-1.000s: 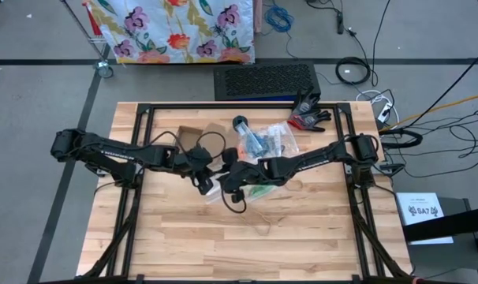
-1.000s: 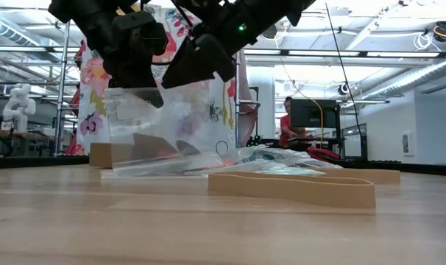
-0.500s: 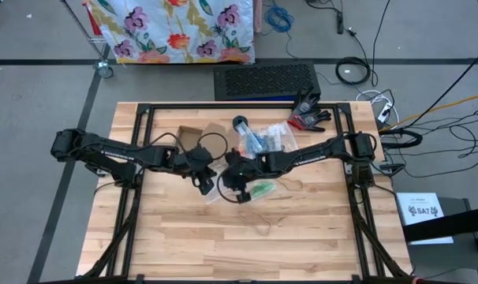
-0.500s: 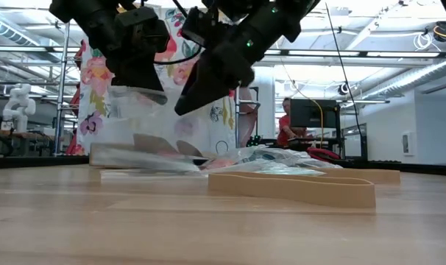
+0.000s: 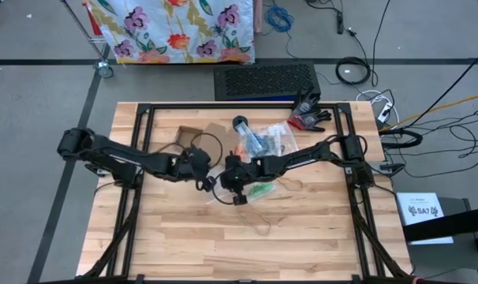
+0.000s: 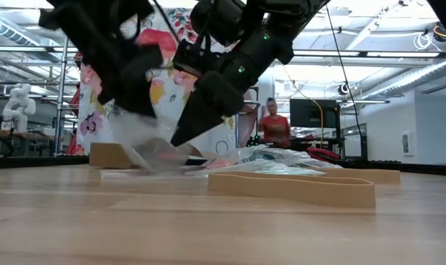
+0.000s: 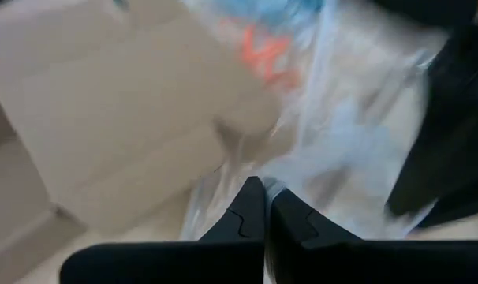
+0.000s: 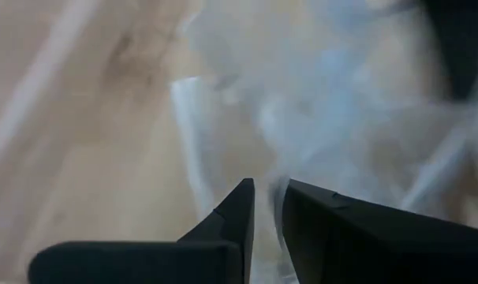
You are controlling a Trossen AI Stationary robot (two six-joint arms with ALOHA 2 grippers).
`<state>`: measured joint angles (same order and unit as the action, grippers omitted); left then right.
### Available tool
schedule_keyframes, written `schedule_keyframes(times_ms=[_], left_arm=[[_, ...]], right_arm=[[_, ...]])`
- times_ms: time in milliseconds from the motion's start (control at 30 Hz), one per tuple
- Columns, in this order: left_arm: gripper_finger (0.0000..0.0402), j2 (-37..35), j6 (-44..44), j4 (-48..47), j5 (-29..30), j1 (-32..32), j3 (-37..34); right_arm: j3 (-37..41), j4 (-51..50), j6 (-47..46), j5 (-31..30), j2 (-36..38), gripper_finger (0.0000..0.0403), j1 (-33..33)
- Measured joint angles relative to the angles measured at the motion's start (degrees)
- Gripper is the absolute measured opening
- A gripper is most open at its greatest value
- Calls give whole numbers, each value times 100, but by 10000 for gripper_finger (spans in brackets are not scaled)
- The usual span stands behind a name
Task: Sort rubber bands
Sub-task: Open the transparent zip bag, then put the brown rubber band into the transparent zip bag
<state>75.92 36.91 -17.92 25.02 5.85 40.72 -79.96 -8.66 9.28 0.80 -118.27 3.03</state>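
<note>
clear plastic bag sinks to the surface as both arms crowd in at mid-table

left gripper jaws stay clamped on the bag's film; right gripper jaws have narrowed, nearly together at its edge. rubber bands wait bagged at the back, one tan band loose in front; sorting barely begun.

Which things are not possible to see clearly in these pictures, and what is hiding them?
- Bag: blurred in low and both wrist views; contents unreadable.
- Whether the right end effector pinches the bag: blur in right wrist view; arm covers it in high view.
- Rubber bands in the pile: too small in high view.
- Left end effector: fingers together on bag film; edge cuts its base.
</note>
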Motion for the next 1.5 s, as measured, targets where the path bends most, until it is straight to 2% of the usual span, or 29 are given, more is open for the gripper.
schedule_keyframes(times_ms=[100,233,433,567,733,867,967,1167,1500], left_arm=[[0,468,176,-41,26,115,-60],[0,840,177,188,-3,218,-60],[0,747,0,268,-60,216,-59],[0,747,-131,225,-57,216,-58],[0,747,-166,262,-57,214,-58],[0,747,-173,246,-59,216,-58],[0,747,-175,244,-59,216,-58],[0,747,-175,245,-68,219,-58],[0,747,-175,247,-249,474,-58]], right_arm=[[0,17,83,-451,23,49,13],[0,25,185,-481,50,50,13],[2,-484,127,-500,167,50,91],[2,-707,28,-501,715,50,127],[-2,-1487,-836,-505,1378,50,127],[-2,-2449,-1740,-503,1461,50,229],[-2,-2722,-2180,-456,1307,55,404],[-2,-2984,-3022,105,1004,90,621],[-2,-3130,-4412,694,436,210,656]])
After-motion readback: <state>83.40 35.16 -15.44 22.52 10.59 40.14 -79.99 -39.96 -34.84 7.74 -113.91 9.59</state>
